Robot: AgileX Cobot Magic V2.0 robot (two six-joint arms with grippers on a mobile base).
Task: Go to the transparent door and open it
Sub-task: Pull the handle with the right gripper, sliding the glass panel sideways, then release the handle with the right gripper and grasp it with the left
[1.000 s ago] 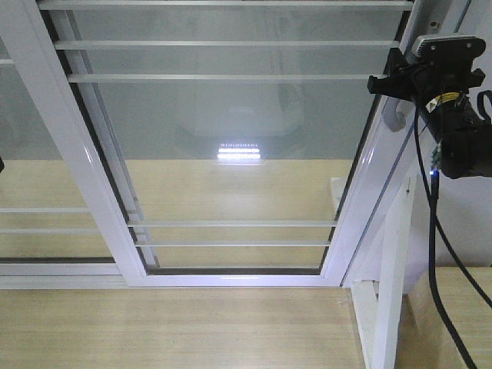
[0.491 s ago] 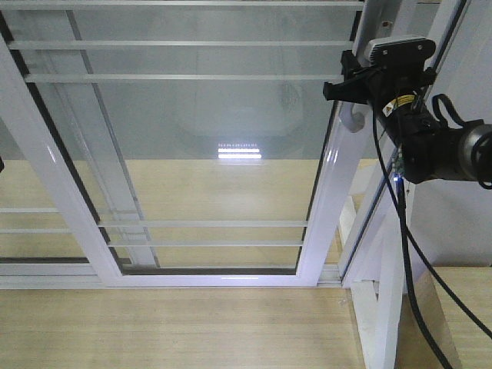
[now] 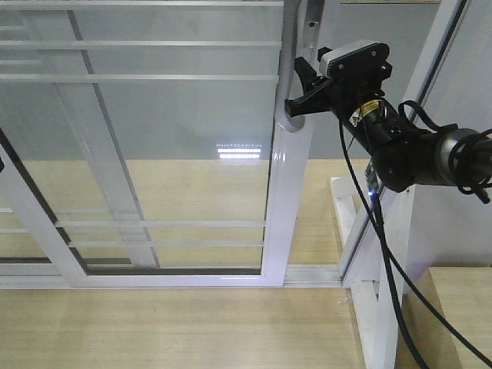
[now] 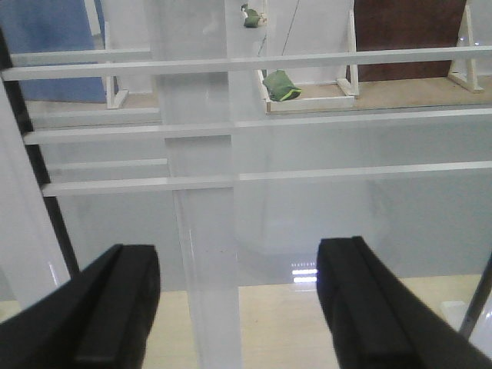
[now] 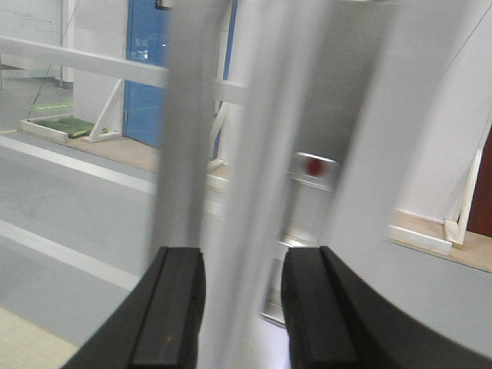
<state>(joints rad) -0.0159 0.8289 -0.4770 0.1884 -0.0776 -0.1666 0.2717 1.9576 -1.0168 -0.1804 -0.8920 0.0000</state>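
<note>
Since the door (image 3: pixel 278 215) seems to slide sideways, I hold it by the handle (image 3: pixel 287 69) on its right upright. My right pincer (image 3: pixel 300 106) is clenched round that grey bar, a finger on each side, so a leftward pull should carry the whole panel. The door fills the left and middle, and a gap already shows between it and the frame (image 3: pixel 427 61) at right. My left pincer (image 4: pixel 238 257) hangs released near the glass, holding nothing.

White-framed transparent door (image 3: pixel 177 123) — handle (image 3: pixel 285 73) seemingly grey; right gripper (image 3: pixel 298 104) black.
</note>
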